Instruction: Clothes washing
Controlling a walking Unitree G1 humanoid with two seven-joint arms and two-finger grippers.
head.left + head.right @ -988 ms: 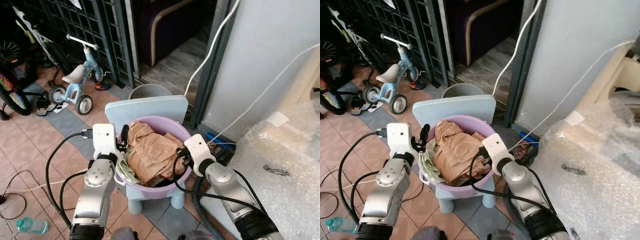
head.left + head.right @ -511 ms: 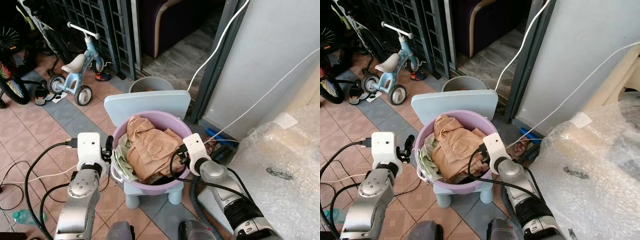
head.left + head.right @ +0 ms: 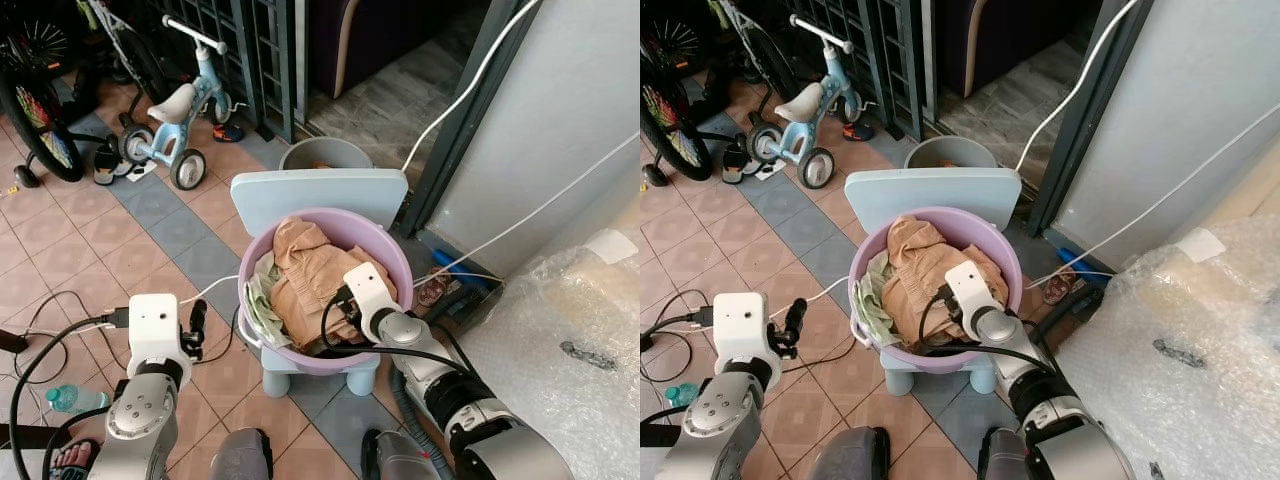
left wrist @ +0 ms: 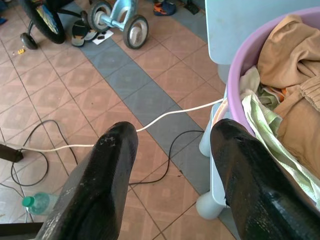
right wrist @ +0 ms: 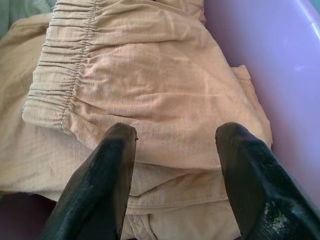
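Observation:
A purple basin (image 3: pixel 398 258) stands on a small light-blue chair (image 3: pixel 320 190). It holds crumpled tan clothes (image 3: pixel 312 262) and a pale green garment (image 3: pixel 262 306) on its left side. My right gripper (image 3: pixel 336 318) reaches into the basin from the right. Its open fingers hover just over the tan garment (image 5: pixel 150 90) with the elastic waistband, beside the basin wall (image 5: pixel 280 60), and nothing is between them. My left gripper (image 3: pixel 195 322) is open to the left of the basin, apart from it, above the tiled floor. The basin rim (image 4: pixel 235 80) lies beside its fingers.
A grey bucket (image 3: pixel 322 153) stands behind the chair. A child's tricycle (image 3: pixel 185 110) and a bicycle wheel (image 3: pixel 40 120) are at the far left. Cables (image 3: pixel 60 310) and a bottle (image 3: pixel 70 398) lie on the floor. A bubble-wrapped bulk (image 3: pixel 580 340) fills the right.
The camera has shifted. My left gripper has drawn away from the basin's left rim, out over the floor. My right gripper has moved from the right rim in over the tan clothes.

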